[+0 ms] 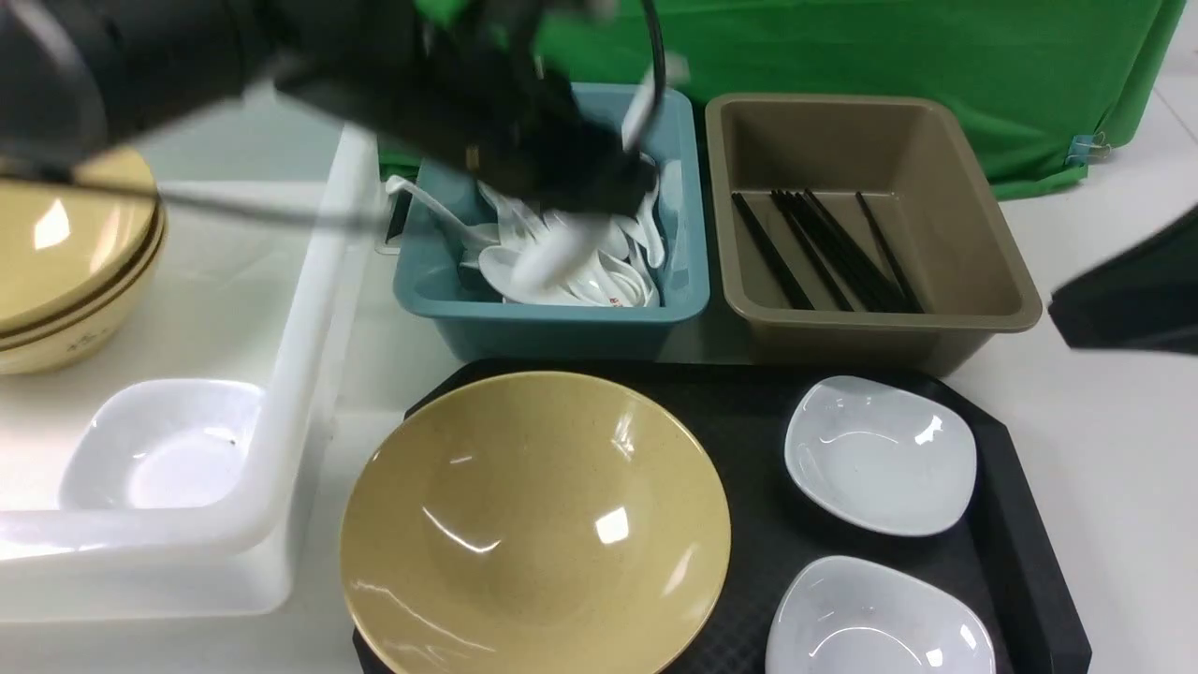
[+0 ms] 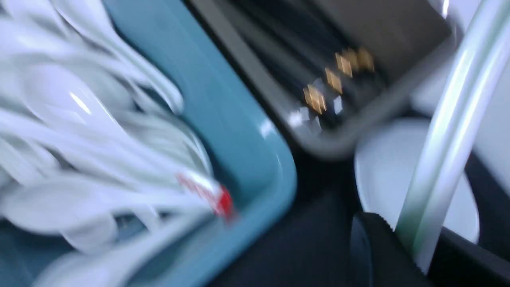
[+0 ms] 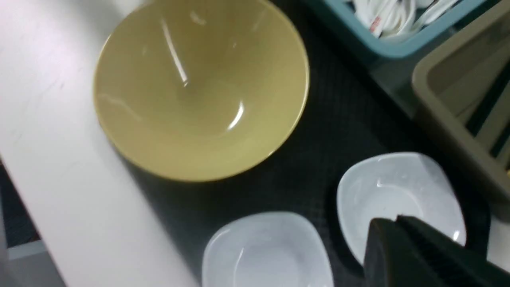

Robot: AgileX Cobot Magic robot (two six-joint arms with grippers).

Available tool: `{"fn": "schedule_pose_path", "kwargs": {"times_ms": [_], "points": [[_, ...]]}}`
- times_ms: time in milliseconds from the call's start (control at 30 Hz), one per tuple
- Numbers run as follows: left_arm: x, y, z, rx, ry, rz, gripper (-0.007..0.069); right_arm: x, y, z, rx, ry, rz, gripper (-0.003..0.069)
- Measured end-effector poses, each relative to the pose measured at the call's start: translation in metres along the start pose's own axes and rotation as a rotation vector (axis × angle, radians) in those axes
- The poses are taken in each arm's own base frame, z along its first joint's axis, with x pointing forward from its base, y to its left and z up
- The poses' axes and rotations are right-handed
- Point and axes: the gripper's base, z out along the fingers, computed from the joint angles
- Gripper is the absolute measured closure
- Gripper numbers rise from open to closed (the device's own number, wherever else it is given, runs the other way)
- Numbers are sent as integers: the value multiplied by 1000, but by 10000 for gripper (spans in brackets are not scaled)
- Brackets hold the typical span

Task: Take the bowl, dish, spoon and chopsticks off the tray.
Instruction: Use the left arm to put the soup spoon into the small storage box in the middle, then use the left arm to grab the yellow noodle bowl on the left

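Resting on the tray (image 1: 760, 524), one bowl (image 1: 533, 524), two white dishes (image 1: 880, 456) (image 1: 880, 622)

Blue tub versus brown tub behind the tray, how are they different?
The blue tub holds a heap of white spoons; the brown tub holds black chopsticks lying flat. The blue tub stands left of the brown tub. The left arm reaches over the blue tub; nothing is above the brown tub. Both are rectangular and stand side by side just beyond the tray.

No legible text. Red print on white spoon (image 2: 191, 187) in blue tub (image 2: 239, 119): too blurred to read.
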Motion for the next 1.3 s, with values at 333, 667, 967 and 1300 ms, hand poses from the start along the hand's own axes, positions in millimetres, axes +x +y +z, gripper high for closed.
{"fn": "schedule_pose_path", "kwargs": {"times_ms": [333, 667, 967, 1300], "points": [[-37, 59, 77, -115, -34, -41, 533, -3, -14, 32, -73, 46, -14, 652], [-13, 80, 111, -161, 148, -132, 153, -2, -12, 33, -94, 56, -30, 652], [-2, 40, 19, -128, 382, -112, 612, 1, -8, 32, -141, 85, -18, 652], [83, 32, -2, -180, 566, -118, 512, -2, -1, 33, -175, 76, 1, 652]]}}
